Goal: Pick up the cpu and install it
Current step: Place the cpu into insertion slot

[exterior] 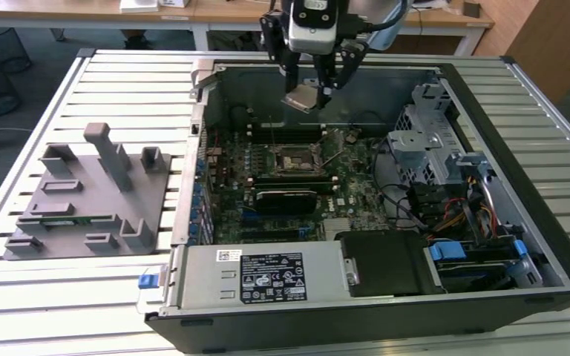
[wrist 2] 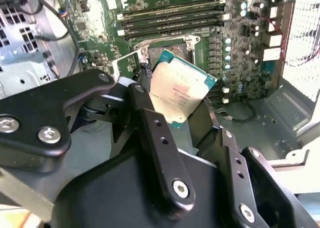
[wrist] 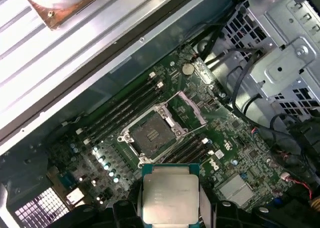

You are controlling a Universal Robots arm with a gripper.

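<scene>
The cpu (exterior: 301,100) is a flat silver square chip with a teal-green rim. It hangs tilted in the air above the open computer case, and my gripper (exterior: 310,92) is shut on its edges. In both wrist views the cpu (wrist 2: 180,93) (wrist: 169,193) sits between the black fingers (wrist 2: 150,123). Below it on the green motherboard, the square socket (wrist: 150,135) (exterior: 292,159) stands with its metal frame swung open and no chip in it. The cpu is well above the socket and apart from it.
The case wall (exterior: 468,104) surrounds the board on a slatted table (exterior: 116,81). Memory sticks (wrist: 122,110) flank the socket. A metal drive cage (exterior: 433,141) with cables stands at the exterior view's right, and a power supply (exterior: 265,274) at the front. A grey fixture tray (exterior: 77,200) lies at the left.
</scene>
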